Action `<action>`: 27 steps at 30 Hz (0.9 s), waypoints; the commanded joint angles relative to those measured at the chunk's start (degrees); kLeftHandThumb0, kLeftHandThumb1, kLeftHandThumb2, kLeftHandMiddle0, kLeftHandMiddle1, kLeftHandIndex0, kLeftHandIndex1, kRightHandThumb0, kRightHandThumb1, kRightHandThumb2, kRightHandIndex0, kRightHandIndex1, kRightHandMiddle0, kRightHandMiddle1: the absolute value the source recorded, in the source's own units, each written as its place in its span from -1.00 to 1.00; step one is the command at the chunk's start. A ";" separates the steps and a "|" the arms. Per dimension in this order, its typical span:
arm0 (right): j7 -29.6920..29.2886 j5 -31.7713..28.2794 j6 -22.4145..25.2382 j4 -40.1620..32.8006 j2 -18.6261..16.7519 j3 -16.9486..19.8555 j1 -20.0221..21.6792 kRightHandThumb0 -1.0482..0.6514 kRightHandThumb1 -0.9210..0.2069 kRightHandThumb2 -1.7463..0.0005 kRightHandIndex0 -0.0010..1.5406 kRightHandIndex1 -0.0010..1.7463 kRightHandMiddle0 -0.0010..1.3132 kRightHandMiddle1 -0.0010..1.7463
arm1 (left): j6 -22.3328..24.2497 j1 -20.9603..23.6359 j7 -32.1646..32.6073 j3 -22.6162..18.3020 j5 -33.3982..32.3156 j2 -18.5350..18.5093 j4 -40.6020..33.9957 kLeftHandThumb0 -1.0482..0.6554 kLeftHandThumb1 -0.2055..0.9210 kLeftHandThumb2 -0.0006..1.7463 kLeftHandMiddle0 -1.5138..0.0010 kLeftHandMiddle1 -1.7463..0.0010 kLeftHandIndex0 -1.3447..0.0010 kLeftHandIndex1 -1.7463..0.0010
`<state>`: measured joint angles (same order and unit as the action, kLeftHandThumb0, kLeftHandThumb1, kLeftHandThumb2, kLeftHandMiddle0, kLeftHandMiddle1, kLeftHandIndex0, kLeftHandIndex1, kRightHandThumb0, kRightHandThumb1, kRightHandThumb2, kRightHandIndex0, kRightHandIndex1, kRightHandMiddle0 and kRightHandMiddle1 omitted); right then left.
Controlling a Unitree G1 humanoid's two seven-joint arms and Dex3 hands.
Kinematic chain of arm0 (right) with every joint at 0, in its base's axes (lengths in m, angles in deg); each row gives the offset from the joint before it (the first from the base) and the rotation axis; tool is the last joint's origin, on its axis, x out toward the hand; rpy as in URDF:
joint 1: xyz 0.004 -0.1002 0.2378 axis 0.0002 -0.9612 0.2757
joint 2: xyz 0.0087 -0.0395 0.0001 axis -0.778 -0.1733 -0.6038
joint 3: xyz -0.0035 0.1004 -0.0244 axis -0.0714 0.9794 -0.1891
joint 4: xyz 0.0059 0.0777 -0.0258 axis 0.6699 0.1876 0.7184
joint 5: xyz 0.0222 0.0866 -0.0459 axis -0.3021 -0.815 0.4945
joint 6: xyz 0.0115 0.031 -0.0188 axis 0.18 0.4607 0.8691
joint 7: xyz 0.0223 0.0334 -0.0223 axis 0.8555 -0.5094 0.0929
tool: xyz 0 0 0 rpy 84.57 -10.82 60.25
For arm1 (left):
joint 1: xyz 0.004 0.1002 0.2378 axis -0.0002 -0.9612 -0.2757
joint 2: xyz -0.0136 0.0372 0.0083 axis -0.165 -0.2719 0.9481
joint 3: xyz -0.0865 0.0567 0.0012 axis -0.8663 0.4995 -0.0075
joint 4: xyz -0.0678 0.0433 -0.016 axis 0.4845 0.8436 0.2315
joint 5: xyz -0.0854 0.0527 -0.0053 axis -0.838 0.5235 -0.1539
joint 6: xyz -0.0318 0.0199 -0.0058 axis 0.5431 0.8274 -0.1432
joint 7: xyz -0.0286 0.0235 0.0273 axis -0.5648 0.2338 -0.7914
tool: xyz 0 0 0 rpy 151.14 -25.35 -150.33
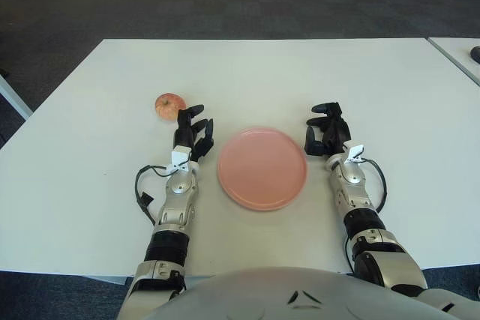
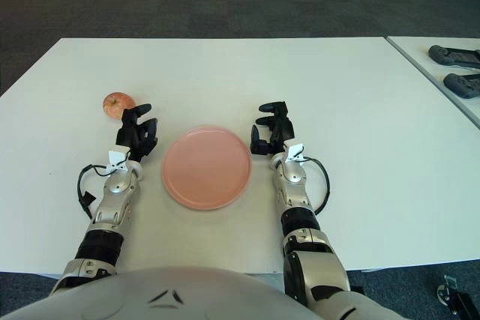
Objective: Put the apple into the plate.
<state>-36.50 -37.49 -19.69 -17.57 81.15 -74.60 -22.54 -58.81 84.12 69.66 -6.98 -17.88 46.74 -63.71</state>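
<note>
The apple [image 1: 170, 105] sat left of the plate [image 1: 262, 168], beyond the empty, loosely curled left hand [image 1: 192, 132]; the right hand [image 1: 327, 130], also relaxed and empty, showed at the plate's right.

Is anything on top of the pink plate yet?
No. The round pink plate shows only its bare surface. The red-yellow apple sits on the white table just beyond the left hand; the right hand shows right of the plate.
</note>
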 commanded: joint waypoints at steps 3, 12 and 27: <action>-1.24 0.55 1.25 0.73 -0.29 -0.06 -0.20 0.86 0.35 -0.72 -0.04 1.00 0.44 1.00 | 0.13 -1.39 -0.43 0.09 0.80 -0.95 -3.01 -0.65 1.00 -0.40 0.59 0.04 0.85 -0.41; -0.41 -0.28 1.88 0.29 -0.30 -0.03 -0.36 0.86 0.37 -0.74 -0.03 1.00 0.45 1.00 | 8.81 -7.79 5.83 1.88 17.61 -2.59 -27.21 -0.69 1.00 -0.38 0.69 0.12 0.95 -0.38; -0.70 -0.07 2.08 1.37 -0.21 0.04 0.23 0.89 0.43 -0.79 0.01 1.00 0.53 1.00 | 4.51 -5.51 27.70 0.90 41.31 -6.92 -29.64 -0.75 1.00 -0.42 0.88 0.38 1.00 -0.08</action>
<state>-37.62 -37.24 -18.98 -17.53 81.07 -74.62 -22.31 -54.14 76.76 94.07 -5.76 20.21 40.49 -92.80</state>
